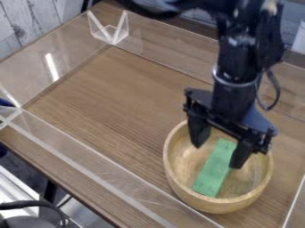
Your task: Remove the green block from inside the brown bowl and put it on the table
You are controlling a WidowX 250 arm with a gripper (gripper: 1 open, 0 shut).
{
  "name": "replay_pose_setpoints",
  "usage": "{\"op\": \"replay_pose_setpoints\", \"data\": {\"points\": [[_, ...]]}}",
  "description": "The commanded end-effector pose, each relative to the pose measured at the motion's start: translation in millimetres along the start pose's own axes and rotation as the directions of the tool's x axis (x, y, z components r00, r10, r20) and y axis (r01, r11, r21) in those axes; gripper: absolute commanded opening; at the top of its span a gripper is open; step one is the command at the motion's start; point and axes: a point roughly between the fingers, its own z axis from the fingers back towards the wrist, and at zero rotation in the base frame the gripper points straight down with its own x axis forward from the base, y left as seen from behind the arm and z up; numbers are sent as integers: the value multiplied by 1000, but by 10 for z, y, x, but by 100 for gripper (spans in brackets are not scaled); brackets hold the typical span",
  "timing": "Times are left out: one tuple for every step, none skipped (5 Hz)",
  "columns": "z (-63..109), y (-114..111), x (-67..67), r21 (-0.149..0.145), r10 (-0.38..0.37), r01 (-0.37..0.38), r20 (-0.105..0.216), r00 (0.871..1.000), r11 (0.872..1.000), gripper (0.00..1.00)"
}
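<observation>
The green block (216, 171) lies flat inside the brown bowl (181, 169) at the table's near right, slanting from the bowl's middle toward its near rim. My gripper (222, 150) hangs over the bowl with its dark fingers (195, 131) spread wide, one on each side of the block's far end. The jaws are open and I see no contact with the block. The table (119, 98) is brown wood grain.
Low clear acrylic walls (71, 147) edge the tabletop. A clear angled bracket (110, 28) stands at the far corner. The bowl sits close to the near right wall. Bare wood stretches to the left of the bowl.
</observation>
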Motion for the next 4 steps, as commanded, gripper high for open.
{"op": "replay_pose_setpoints", "data": {"points": [[-66, -40, 55, -6, -11, 11, 22, 1000, 1000, 100], [-203, -53, 63, -1, -15, 15, 9, 1000, 1000, 100], [-314, -56, 67, 0, -14, 14, -1, 1000, 1000, 100], [-343, -52, 73, 0, -10, 10, -4, 1000, 1000, 0]]}}
